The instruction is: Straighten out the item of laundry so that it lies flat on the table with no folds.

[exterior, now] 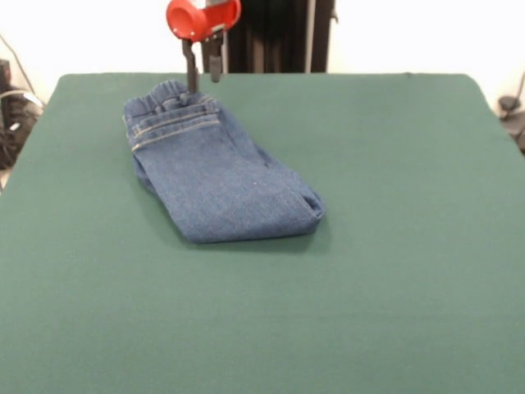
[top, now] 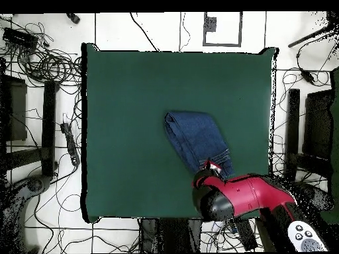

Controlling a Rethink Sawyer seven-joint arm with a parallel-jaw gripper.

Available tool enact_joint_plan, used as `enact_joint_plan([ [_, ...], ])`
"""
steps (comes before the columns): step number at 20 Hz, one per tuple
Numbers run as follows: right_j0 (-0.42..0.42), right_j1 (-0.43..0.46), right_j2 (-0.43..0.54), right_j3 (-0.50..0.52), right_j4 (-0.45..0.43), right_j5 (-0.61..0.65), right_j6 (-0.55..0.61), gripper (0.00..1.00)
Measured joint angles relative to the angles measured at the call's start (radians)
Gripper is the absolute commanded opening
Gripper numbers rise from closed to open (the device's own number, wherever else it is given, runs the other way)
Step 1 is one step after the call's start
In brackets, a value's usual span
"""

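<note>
Two parted end effector point(exterior: 203, 75) fingers above jeans point(exterior: 221, 176)

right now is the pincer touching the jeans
Cannot tell. In the front view the pincer overlaps the jeans at the waistband, but neither view shows contact or a gap plainly.

The jeans point(exterior: 221, 176) are soft blue denim; the bench point(exterior: 394, 271) wears matt green felt-like cloth; the arm's point(top: 255, 196) shell looks glossy red.
</note>
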Motion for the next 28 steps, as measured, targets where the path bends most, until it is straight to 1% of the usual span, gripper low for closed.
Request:
enact_joint_plan([
  [20,0.006,0.136,0.001,-0.049,-0.018,0.000,0.000,1.00],
  [24,-0.018,0.172,0.007,-0.056,-0.018,0.000,0.000,1.00],
  [28,-0.047,0.190,0.023,-0.058,-0.018,0.000,0.000,1.00],
])
